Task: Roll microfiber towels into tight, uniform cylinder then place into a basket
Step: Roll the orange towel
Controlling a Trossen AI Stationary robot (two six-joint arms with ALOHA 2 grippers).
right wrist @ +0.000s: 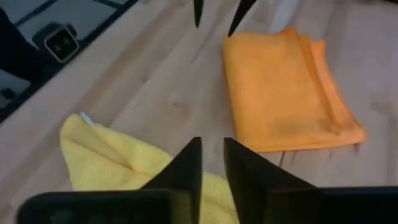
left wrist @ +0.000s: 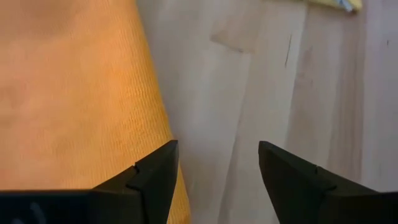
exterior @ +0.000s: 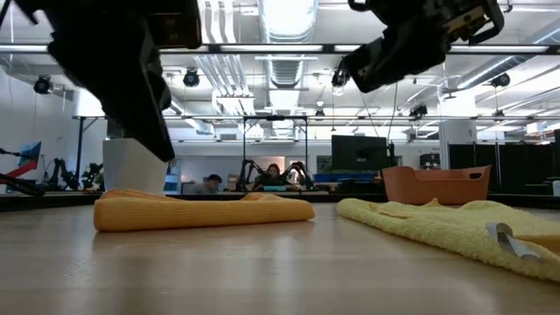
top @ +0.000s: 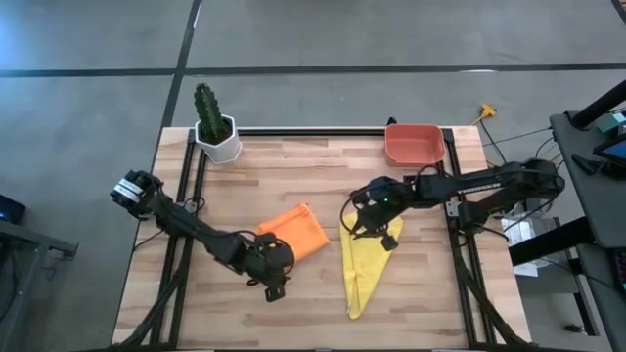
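Table [top: 323, 303]: left gripper [top: 275, 276] jaws released beside orange towel [top: 297, 232]; right gripper [top: 375, 221] slightly parted.

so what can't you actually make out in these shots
- Basket floor: the low view's near wall hides it; the high view shows nothing inside.
- Orange towel near corner, high view: left gripper covers it.
- Yellow towel top edge, high view: right gripper sits over it.
- Label on the yellow towel, low view: too small to read.

overhead, table-level and close wrist views share the orange towel [top: 296, 231].
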